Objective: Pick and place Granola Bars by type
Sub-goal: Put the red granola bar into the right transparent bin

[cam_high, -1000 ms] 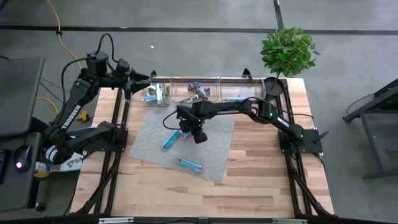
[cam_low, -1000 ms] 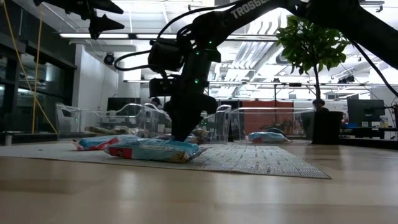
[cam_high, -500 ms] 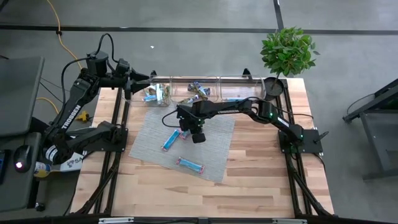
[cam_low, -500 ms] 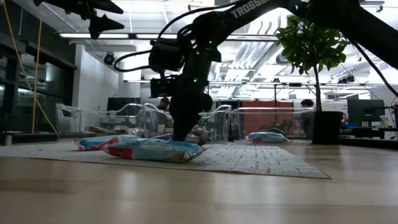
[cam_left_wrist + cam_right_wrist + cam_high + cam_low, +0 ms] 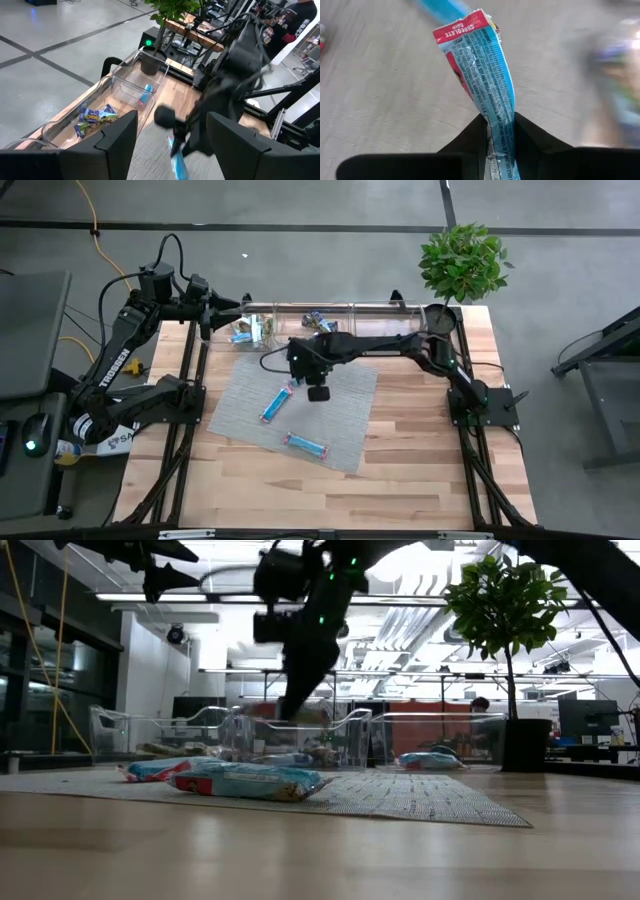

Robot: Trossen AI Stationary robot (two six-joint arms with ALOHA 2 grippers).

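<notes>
My right gripper (image 5: 299, 379) hangs above the grey mat (image 5: 240, 415), shut on a blue granola bar with a red end (image 5: 485, 75). Two more blue bars lie flat on the mat, one (image 5: 274, 403) near the gripper and one (image 5: 305, 445) closer to the near edge. Clear bins (image 5: 330, 310) along the far edge hold sorted bars: yellow-green ones (image 5: 245, 332) on the left, dark ones (image 5: 320, 325) in the middle, a blue one (image 5: 375, 338) on the right. My left gripper (image 5: 235, 305) waits open, high over the bins' left end. My right gripper pinches the blue bar between its two fingers (image 5: 470, 137) near the middle of the wrapper (image 5: 496, 120), coming from above and pointing down. The wrapper is creased where it is pinched. The bar is lifted clear of the mat, and its red end (image 5: 462, 30) points away from the fingers.
A potted plant (image 5: 440, 320) stands at the far right corner, beside the bins' right end. The bare wooden table (image 5: 420, 440) lies right of and nearer than the mat. In the low view the two bars (image 5: 250, 781) lie in front of the bins (image 5: 350, 745).
My right gripper has risen from the mat and moved a little toward the far edge and the bins, after closing on the blue bar. The blue bar it holds has come up off the mat. The two other bars have not moved.
</notes>
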